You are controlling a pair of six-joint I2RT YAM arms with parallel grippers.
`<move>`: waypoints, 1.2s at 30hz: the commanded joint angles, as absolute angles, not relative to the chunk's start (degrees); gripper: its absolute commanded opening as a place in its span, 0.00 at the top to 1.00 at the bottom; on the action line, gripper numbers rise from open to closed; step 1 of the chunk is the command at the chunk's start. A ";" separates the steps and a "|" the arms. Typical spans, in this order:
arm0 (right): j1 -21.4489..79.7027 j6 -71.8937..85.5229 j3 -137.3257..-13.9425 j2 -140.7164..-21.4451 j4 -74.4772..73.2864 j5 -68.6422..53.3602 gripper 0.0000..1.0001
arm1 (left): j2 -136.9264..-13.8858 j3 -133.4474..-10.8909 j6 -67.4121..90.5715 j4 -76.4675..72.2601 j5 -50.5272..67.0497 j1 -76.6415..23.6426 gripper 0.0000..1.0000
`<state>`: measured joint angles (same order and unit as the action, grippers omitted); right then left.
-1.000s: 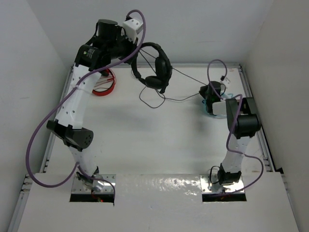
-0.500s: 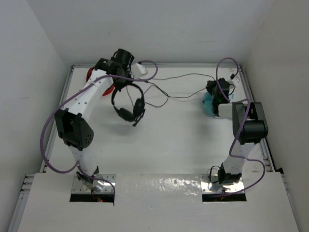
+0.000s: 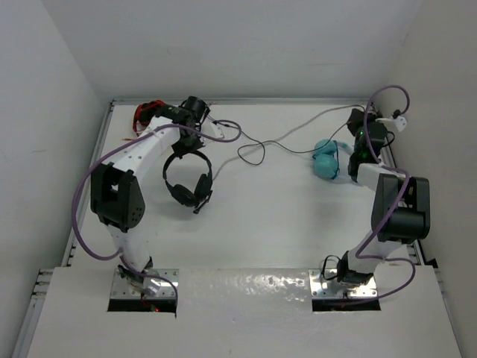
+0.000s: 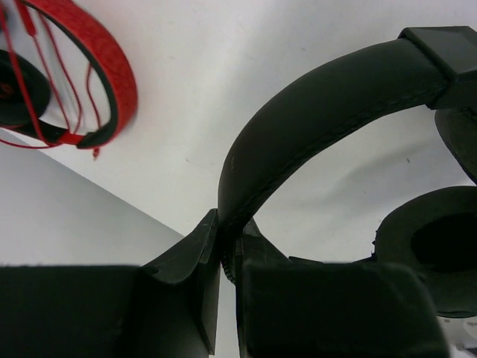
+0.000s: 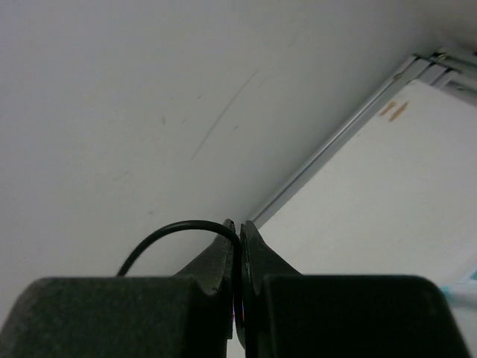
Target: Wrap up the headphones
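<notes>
At the far left corner of the table (image 3: 261,224) the red headphones (image 3: 147,113) lie just beside the left arm's wrist. The left gripper (image 4: 227,233) is clamped on the thin band of the headphones (image 3: 181,194). These hang or rest just near-side of it in the left half of the table, earcups toward the near edge; whether the cups touch the surface cannot be told. From there the cable (image 5: 182,222) runs rightward in a slack line with one small loop near the middle. It passes on the far side of the teal headphones (image 3: 325,160) and reaches the right gripper (image 5: 238,246), high at the far right corner. That gripper is pinched shut on the cable with only its very tips. The grip on the band looks narrow, so the headphones could swivel or slide out if the left arm turns quickly. The right pinch looks the weaker point, I think. If the arms move apart or the winding takes up slack faster than it is fed, the thin cable may slip free. As the line sweeps, it could also catch the teal headphones and drag them.
</notes>
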<state>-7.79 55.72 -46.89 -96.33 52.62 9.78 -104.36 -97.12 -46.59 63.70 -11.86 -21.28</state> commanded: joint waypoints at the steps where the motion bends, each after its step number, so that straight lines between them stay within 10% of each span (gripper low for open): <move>1: -9.84 55.20 -47.10 -93.96 53.01 12.22 1.00 | -101.42 -96.76 -47.11 63.45 -11.62 -21.36 1.00; 8: -9.76 53.35 -51.06 -95.98 48.87 8.00 1.00 | -101.78 -107.22 -44.91 71.70 13.87 -21.45 1.00; 22: -10.20 46.23 -73.54 -100.72 34.38 9.76 1.00 | -102.13 -91.06 -55.98 70.58 3.25 -24.52 1.00; 36: -8.01 43.61 -105.98 -119.52 8.89 7.11 1.00 | -101.34 -108.00 -52.83 75.50 34.70 -26.46 1.00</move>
<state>-9.37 46.50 -101.10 -115.87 17.19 6.81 -104.03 -100.64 -53.45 72.75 20.16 -26.15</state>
